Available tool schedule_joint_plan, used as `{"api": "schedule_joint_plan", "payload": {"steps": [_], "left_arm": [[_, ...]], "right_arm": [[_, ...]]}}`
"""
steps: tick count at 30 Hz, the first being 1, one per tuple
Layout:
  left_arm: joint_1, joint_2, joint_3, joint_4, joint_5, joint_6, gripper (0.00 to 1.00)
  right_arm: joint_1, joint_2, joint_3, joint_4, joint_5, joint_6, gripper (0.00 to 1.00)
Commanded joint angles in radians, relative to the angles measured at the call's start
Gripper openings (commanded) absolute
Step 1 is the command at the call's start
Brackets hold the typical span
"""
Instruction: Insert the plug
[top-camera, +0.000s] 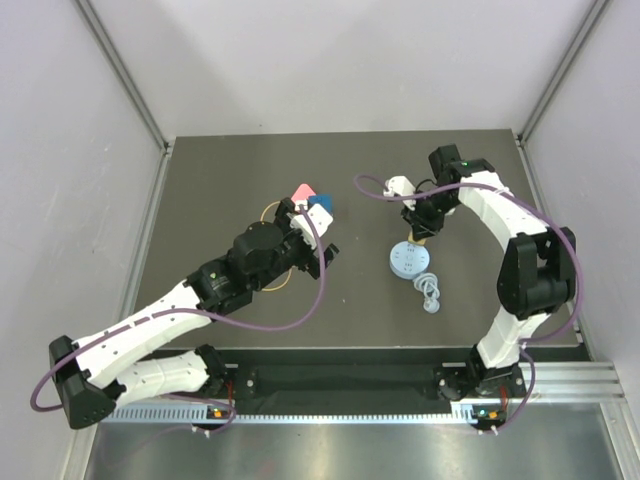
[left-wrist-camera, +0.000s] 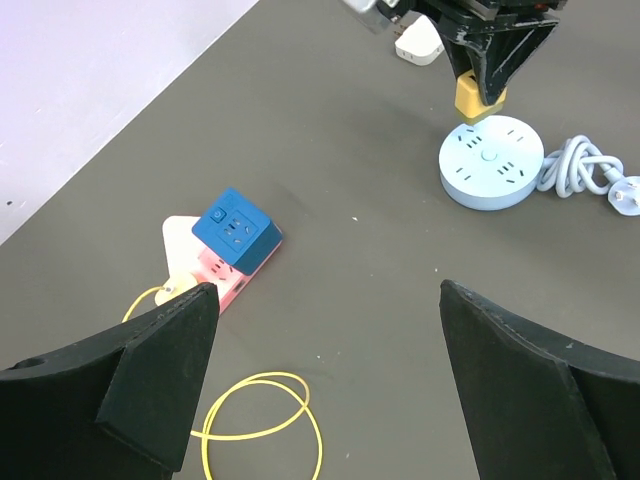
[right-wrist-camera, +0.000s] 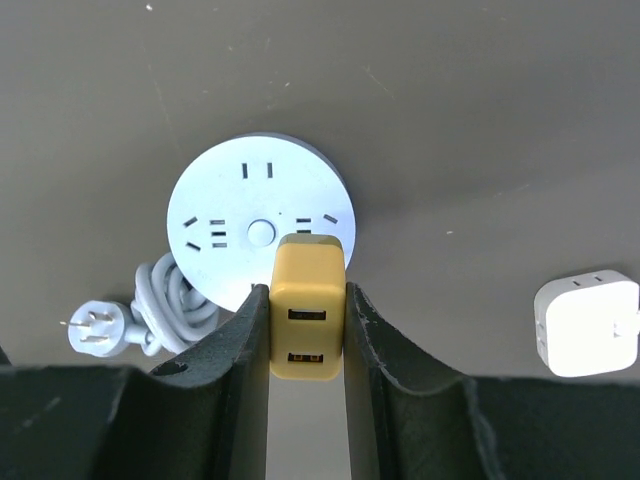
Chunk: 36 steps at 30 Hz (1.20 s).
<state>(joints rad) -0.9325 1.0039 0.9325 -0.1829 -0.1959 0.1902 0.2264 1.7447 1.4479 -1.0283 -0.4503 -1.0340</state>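
Dark grey desk from above: right claw poised over the round pale-blue plastic socket hub. Left wrist view: left claw spread, empty, well apart from the hub. Right wrist view: boxy yellow plastic plug pinched at the hub's rim, apparently not yet seated, so insertion remains.

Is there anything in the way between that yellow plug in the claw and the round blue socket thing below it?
Nothing visible. The right claw holds the yellow plug right over the rim of the round socket block. Its coiled cord lies off to one side, the white adapter to the other.
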Motion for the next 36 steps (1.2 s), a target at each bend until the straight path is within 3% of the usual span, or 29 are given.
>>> {"api": "schedule_joint_plan", "payload": {"steps": [1, 12, 36], "left_arm": [[-0.006, -0.024, 0.002, 0.056, 0.006, 0.008, 0.95], [-0.006, -0.042, -0.006, 0.063, -0.007, 0.006, 0.96], [-0.006, -0.054, -0.009, 0.065, -0.019, 0.012, 0.96]], "right_arm": [[0.002, -0.001, 0.009, -0.019, -0.027, -0.092, 0.00], [0.022, 0.081, 0.035, -0.016, -0.059, -0.127, 0.00], [0.053, 0.087, -0.020, 0.013, -0.025, -0.100, 0.00]]}}
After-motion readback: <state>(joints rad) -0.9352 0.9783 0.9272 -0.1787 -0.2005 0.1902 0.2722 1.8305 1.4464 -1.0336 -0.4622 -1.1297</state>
